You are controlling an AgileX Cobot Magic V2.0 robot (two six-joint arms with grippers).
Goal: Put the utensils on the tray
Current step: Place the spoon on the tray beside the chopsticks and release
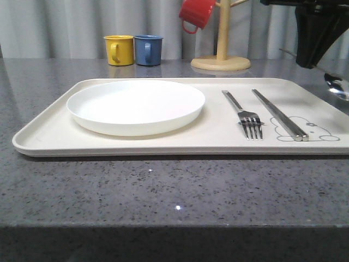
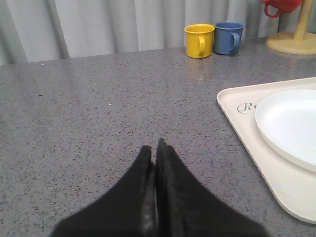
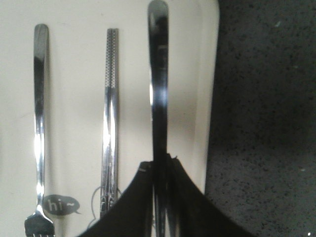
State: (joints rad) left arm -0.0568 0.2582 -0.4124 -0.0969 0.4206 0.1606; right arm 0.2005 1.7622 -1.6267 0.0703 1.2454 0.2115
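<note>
Now | tray [image 1: 49, 134]: 1 plate [image 1: 136, 106], 1 fork [image 1: 243, 114], 2 chopsticks [image 1: 279, 114] | right gripper [image 3: 160, 173] clamps spoon [image 3: 158, 74] | left gripper [image 2: 154, 158] closed, empty

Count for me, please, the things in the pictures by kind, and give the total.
Mugs: 3, yellow, blue, red
Plate: 1
Fork: 1
Chopsticks: 1 pair
Spoon: 1, in the right gripper
Tray: 1
Mug stand: 1
Total: 9

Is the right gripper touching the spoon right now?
Touching. In the right wrist view the right gripper's fingers are closed on the spoon handle above the tray.
</note>
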